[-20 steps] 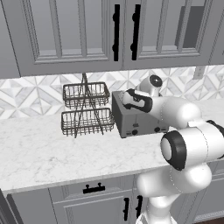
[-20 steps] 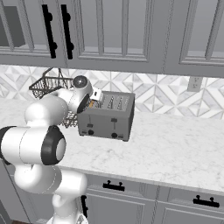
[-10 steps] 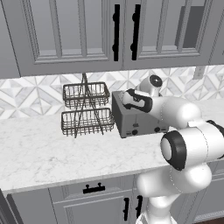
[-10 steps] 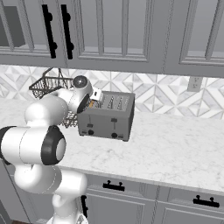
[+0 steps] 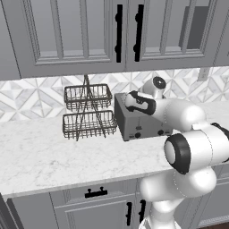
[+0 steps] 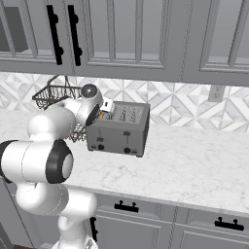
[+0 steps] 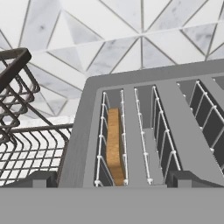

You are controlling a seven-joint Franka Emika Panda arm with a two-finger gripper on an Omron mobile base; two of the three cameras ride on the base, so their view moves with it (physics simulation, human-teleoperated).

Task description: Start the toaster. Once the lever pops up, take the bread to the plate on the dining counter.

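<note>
The grey four-slot toaster (image 5: 139, 124) (image 6: 118, 136) (image 7: 141, 85) stands on the marble counter against the tiled wall. The bread (image 7: 114, 145), tan with an orange-brown crust, sits on edge in the slot nearest the toaster's basket-side end; a sliver of it shows by the hand (image 6: 100, 115). My gripper (image 5: 133, 101) (image 6: 104, 110) (image 7: 116, 181) hovers just above that end of the toaster, open, its fingertips (image 7: 43, 179) either side of the bread's slot and holding nothing. The plate and the dining counter are out of view.
A two-tier dark wire basket rack (image 5: 87, 114) (image 6: 50, 97) (image 7: 19, 131) stands right beside the toaster. Upper cabinets (image 5: 118, 33) hang above. The marble counter (image 6: 194, 165) stretches on past the toaster's other end, with a wall outlet (image 6: 215, 93) above it.
</note>
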